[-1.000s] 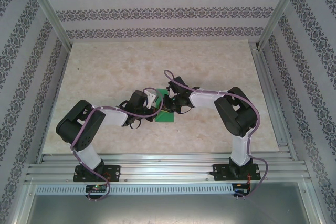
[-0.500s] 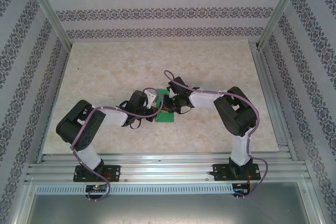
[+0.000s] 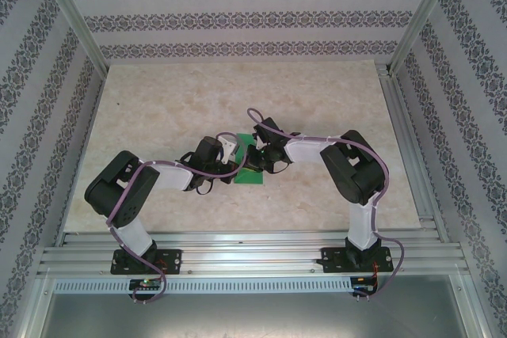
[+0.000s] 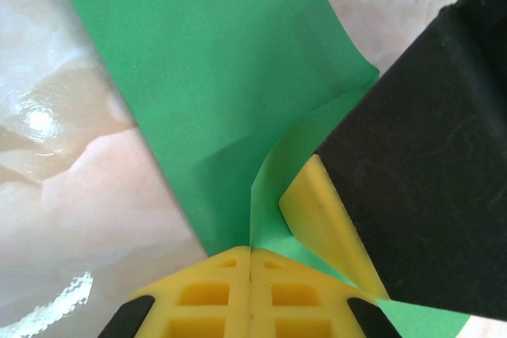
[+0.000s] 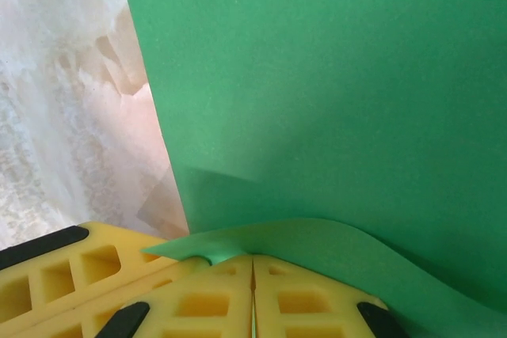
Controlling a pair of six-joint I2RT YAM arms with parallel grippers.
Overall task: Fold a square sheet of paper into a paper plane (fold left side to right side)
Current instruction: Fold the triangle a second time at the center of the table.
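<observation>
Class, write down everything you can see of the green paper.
The paper is thin, plain bright green and unmarked, lying mostly flat on the marbled table between the two arms. One edge is lifted and curls upward. The left claw is shut on that raised flap, and the right claw is shut on a curled edge too.

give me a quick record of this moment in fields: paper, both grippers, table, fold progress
paper: square sheet of paper, bright green, one edge curled up off the surface
left arm: left gripper shut, an edge of the sheet running into the seam between its yellow fingers
right arm: right gripper shut, a curled edge of the sheet at its tips
spacing: the two grippers meet close together over the sheet
surface: table, pale marbled top, sheet near its middle
fold progress: no dart shape yet
</observation>
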